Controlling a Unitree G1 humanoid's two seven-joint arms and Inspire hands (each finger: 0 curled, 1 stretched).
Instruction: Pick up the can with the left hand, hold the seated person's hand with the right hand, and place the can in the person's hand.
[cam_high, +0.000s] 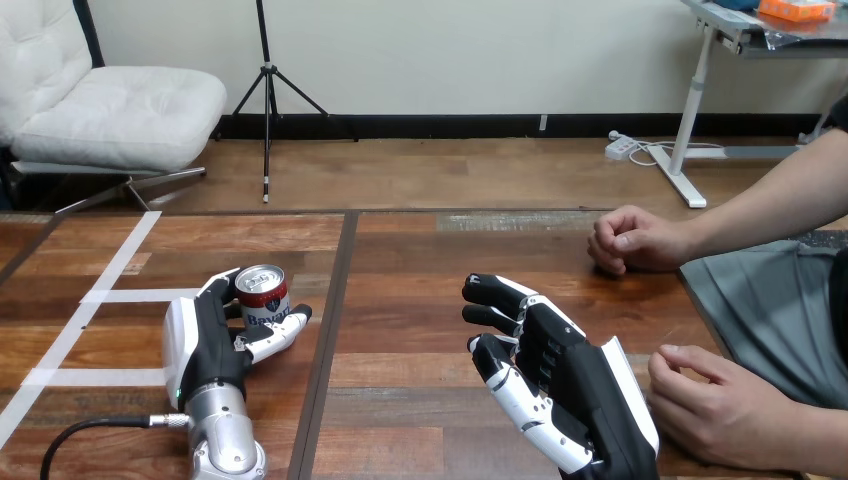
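One upright can (262, 292) sits clasped in the left hand (205, 345).

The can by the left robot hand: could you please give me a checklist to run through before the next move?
1. The can stands upright on the table: ok.
2. The left robot hand is at the can: ok.
3. Its grip on the can is secure: cannot tell.
4. The right robot hand holds the person's hand: not ok. It is open, beside the person's lower hand.
5. A palm is open to receive the can: not ok. The lower hand and the person's upper hand are both curled.
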